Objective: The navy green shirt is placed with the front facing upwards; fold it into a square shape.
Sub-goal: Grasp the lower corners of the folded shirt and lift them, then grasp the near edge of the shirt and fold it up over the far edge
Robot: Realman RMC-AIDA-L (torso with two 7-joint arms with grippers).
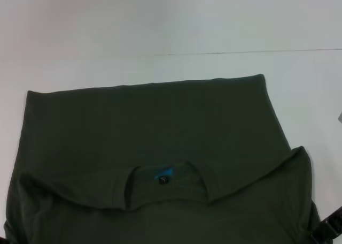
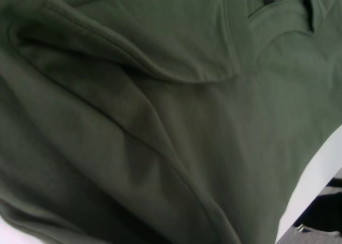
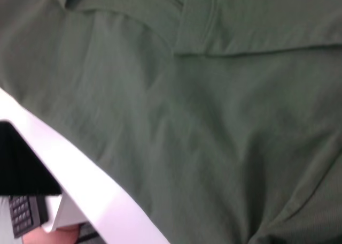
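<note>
One navy green shirt (image 1: 149,126) lies folded (collar showing) on white table (image 1: 160,30).

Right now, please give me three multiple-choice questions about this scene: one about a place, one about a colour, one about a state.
1. Where does the collar of the navy green shirt lie in the head view?
A. at the far edge
B. on the near side, toward the robot
C. off the table

2. What colour is the neck label?
A. blue
B. red
C. yellow

3. In what state is the shirt on the white table?
A. rolled into a tube
B. hanging off a hook
C. lying with its shoulder part folded over the body

Answers: 1 B, the collar sits low in the head view. 2 A, a blue patch shows inside the collar. 3 C, a folded edge crosses the cloth beside the collar.
</note>
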